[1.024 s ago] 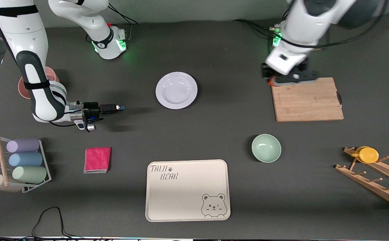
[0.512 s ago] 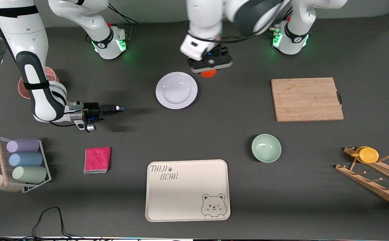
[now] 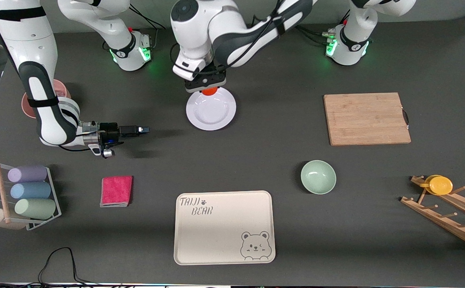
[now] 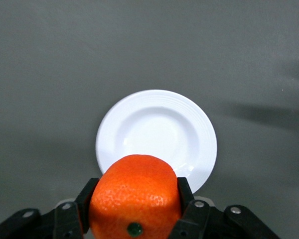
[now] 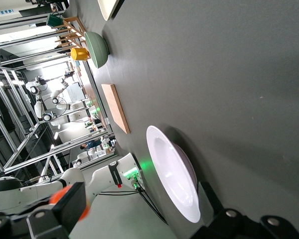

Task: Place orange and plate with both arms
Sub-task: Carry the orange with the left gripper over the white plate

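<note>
Orange (image 4: 134,196) looks firm, light and round with dimpled skin, so we judge it grips well across its middle, as the left gripper (image 3: 205,85) does now, clamped on it over the farther rim of the plate (image 3: 211,112); once released it may roll. We judge the plate stiff, slick and breakable, best pinched at its wide rim. It is round, glossy white, shallow, lying flat mid-table. The orange is bright, much smaller than the plate. The right gripper (image 3: 143,129) waits low over the table toward the right arm's end, fingers apart, holding nothing.
</note>
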Controlling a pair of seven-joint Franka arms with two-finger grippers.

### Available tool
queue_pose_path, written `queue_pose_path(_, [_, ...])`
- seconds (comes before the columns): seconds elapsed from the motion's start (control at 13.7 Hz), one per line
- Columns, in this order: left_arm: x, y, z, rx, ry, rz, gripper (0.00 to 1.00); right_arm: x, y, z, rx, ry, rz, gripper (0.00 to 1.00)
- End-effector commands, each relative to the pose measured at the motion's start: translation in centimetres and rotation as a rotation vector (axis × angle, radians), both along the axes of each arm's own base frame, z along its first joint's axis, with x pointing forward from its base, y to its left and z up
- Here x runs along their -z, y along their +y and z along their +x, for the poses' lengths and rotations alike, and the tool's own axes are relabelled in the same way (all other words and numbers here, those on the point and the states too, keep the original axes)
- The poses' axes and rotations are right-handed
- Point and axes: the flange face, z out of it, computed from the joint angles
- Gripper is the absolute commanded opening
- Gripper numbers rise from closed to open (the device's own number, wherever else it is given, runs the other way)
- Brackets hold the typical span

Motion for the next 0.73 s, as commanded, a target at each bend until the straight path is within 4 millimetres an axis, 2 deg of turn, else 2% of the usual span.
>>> queue_pose_path(0.0, [3.8,-2.3,-0.8,-0.022,-0.038,0.003,0.56,0.2,-0.1,0.6,0.01,-0.029,0.016,1.0])
queue_pose_path(0.07, [5.4,-2.9,-1.6,-0.008,-0.042,-0.002,0.56,0.2,-0.1,0.5,0.011,-0.029,0.017,1.0])
queue_pose_path(0.37, [13.0,-2.1,-3.4,0.015,-0.055,0.013,0.56,2.6,-0.1,-1.3,-0.009,-0.033,0.028,1.0])
queue_pose_path(0.51, [15.7,-1.4,-3.3,0.024,-0.061,0.039,0.56,3.4,0.8,-3.1,0.03,-0.04,0.068,1.0])
queue_pose_path(0.66, [18.1,-1.3,-3.6,0.034,-0.055,0.045,0.56,3.9,0.9,-4.2,0.029,-0.044,0.076,1.0])
